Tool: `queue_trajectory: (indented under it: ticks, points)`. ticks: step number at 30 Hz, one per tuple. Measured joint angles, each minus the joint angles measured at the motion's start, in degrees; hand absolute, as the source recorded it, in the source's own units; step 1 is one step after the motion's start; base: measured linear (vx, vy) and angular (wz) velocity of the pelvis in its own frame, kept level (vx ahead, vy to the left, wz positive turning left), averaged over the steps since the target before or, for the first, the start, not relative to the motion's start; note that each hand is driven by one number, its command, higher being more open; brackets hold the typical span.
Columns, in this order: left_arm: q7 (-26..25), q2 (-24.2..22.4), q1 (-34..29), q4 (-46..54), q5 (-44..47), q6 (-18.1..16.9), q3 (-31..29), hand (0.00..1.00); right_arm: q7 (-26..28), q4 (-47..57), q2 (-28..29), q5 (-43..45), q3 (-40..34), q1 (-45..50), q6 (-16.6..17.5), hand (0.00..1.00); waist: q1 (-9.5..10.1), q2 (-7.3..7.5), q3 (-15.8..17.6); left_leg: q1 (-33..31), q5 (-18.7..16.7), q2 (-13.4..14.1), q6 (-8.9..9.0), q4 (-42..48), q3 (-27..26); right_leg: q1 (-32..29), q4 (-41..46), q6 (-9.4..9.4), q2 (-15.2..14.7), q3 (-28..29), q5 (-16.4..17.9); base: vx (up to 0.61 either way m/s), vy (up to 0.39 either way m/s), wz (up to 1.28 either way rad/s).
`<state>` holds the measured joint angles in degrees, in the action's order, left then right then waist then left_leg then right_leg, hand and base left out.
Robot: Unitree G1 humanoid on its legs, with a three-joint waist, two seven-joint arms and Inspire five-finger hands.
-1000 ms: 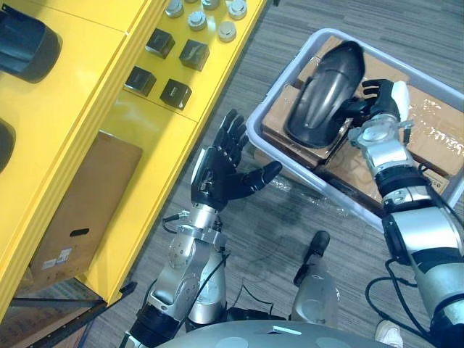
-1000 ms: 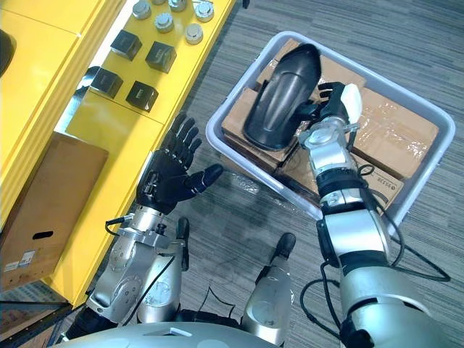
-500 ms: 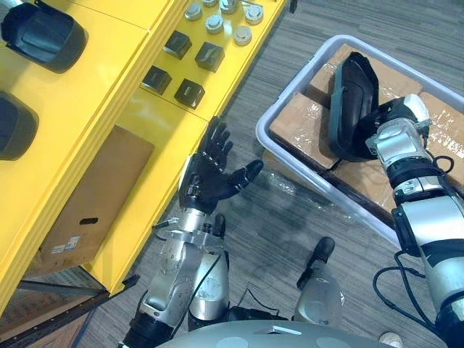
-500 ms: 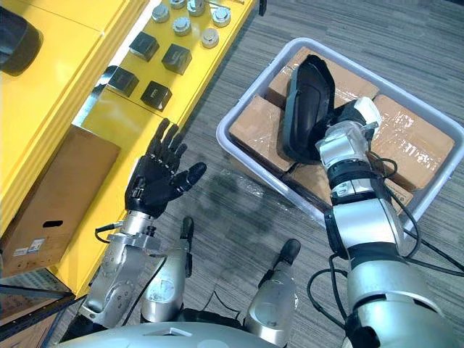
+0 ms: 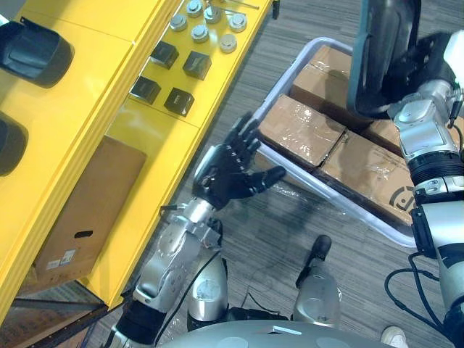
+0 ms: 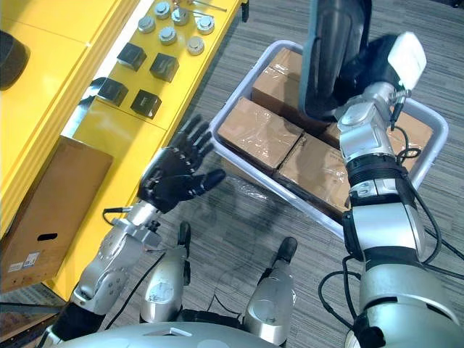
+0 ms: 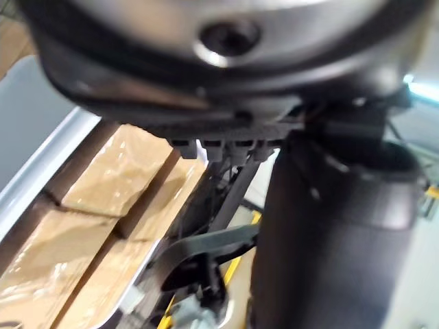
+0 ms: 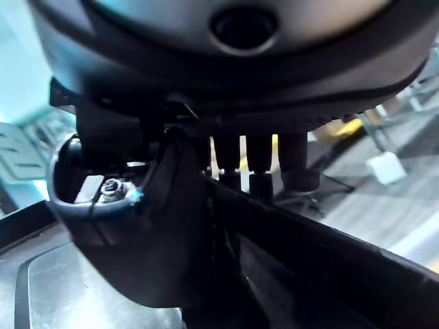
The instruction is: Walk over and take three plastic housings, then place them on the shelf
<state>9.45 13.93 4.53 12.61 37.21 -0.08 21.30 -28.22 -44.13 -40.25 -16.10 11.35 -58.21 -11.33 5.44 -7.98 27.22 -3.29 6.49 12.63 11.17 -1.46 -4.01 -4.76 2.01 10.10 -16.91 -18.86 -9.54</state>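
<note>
Looking down through the left eye view, I see my right hand curled round a dark plastic housing, which it holds upright in the air above the far side of a grey bin. The bin stands on the floor and holds cardboard boxes wrapped in clear film. My left hand hangs with fingers spread and the thumb out, holding nothing, between the bin's near corner and the yellow shelf. On the shelf's top lie two more dark housings, well apart from the one I hold. Further along the shelf sit small black blocks and a cluster of silver round pieces. A flat brown carton rests on the shelf's lower level.

The right eye view gives the same layout. The white cover on the back of my right hand stands beside the housing's edge, and the housing's lower end hangs over the boxes without touching them.

In the left wrist view, the bin's pale rim and the wrapped boxes show past my left hand's short row of fingers.

In the right wrist view, my fingers press against the curved black wall of the housing, which runs across the view beneath them. A small screw sits in my thumb's rounded base.
</note>
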Motion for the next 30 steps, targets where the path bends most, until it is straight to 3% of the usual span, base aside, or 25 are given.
queue_trajectory:
  ticks: [3, 7, 10, 12, 21, 28, 30]
  points:
    - [0.88, 0.73, 6.97, -6.31, 7.33, 7.15, 0.42, 1.0, -0.04, 4.04, 1.31, -6.0, 0.64, 1.96, 5.05, 0.0, -1.26, 2.42, -1.12, 1.03, 0.15, 0.38, 0.25, -1.0, -1.73, -0.11, -1.48, -0.16, 0.72, 1.25, -0.87, 0.0, -0.015, -0.22]
    - [-1.17, 0.61, 13.99, -15.81, 14.29, 11.61, 0.99, 1.0, -0.09, 8.04, 4.62, -9.73, 1.17, 5.75, 8.96, 0.0, -3.24, 4.74, -2.45, 2.14, -0.01, 0.43, 0.44, -1.32, -3.69, -0.2, -2.39, -0.24, 1.0, 2.89, -1.41, 0.0, -0.006, -0.23]
    - [-5.19, 0.17, 17.65, -19.29, 14.68, 11.04, 1.46, 1.0, -0.09, 10.95, 6.17, -12.91, 2.13, 8.96, 11.38, 0.0, -4.4, 5.36, -2.7, 2.66, -0.3, 0.52, 0.76, -1.32, -4.98, -0.29, -3.47, -0.32, 1.33, 4.01, -2.26, -0.03, -0.01, -0.23]
    - [-8.39, -0.57, 19.41, -20.65, 16.75, 8.49, 1.34, 1.0, -0.09, 11.39, 9.0, -14.94, 2.34, 11.59, 12.43, 0.0, -4.75, 5.73, -2.92, 3.05, -0.93, 1.09, 1.01, -0.62, -5.91, -0.28, -3.78, -0.56, 1.94, 4.97, -2.48, -0.04, -0.023, -0.23]
    - [-9.12, -3.88, 23.3, -23.0, 21.7, 1.08, 1.35, 1.0, 0.35, 11.58, 16.33, -17.3, 5.11, 16.05, 13.53, 0.0, -4.65, 7.08, -3.47, 2.77, -2.19, 1.95, 1.45, 1.31, -6.65, -0.3, -4.23, -0.92, 2.86, 5.84, -2.8, -0.03, -0.01, -0.07]
    - [-12.54, -3.86, 24.85, -24.79, 20.25, 0.35, 2.2, 1.0, 0.45, 13.1, 17.87, -17.18, 7.17, 16.92, 13.48, 0.0, -4.16, 8.5, -4.17, 2.74, -2.26, 1.95, 1.47, 1.39, -6.7, -0.22, -4.32, -0.92, 2.85, 5.88, -2.8, 0.0, 0.0, -0.01]
    - [-15.01, -3.87, 25.78, -26.19, 15.73, 0.35, 2.67, 1.0, 0.28, 13.08, 18.78, -16.9, 8.59, 16.91, 13.5, 0.0, -4.14, 9.29, -4.62, 2.75, -2.27, 1.95, 1.46, 1.39, -6.69, -0.16, -4.38, -0.92, 2.85, 5.84, -2.8, 0.0, 0.0, 0.0]
